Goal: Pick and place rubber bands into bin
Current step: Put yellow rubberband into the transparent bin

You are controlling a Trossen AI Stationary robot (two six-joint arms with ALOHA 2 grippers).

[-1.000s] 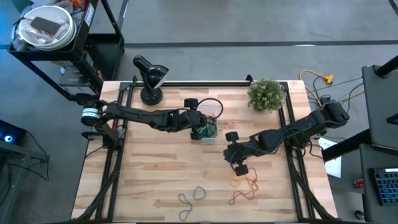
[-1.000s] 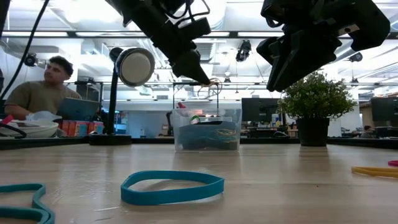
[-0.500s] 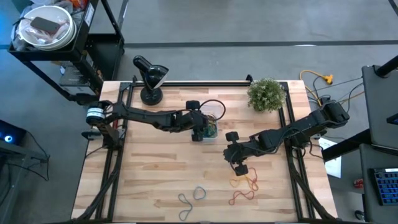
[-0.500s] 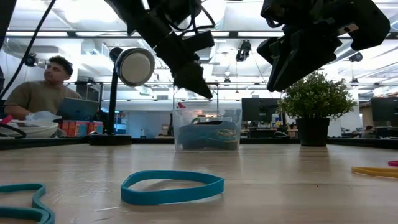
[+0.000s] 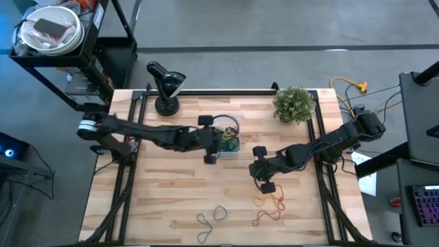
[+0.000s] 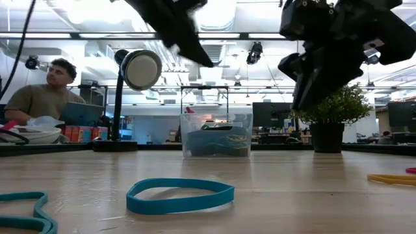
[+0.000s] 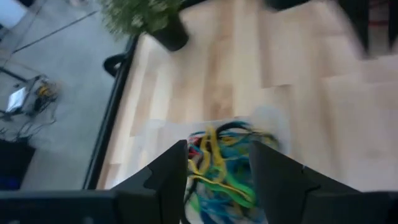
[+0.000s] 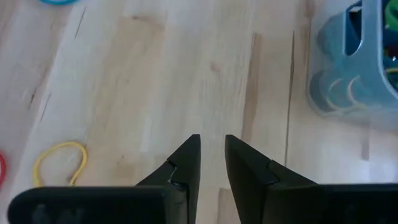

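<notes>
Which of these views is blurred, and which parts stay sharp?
Left wrist view: motion blur smears the potted plant and the rubber bands in the bin. Low view: the blue rubber band is sharp; the left gripper above is smeared. High view: evenly lit and sharp.

A: The left wrist view is smeared; the bands in the bin blur into one tangle.

B: The right wrist view cuts the bin off, and a red band too.
</notes>
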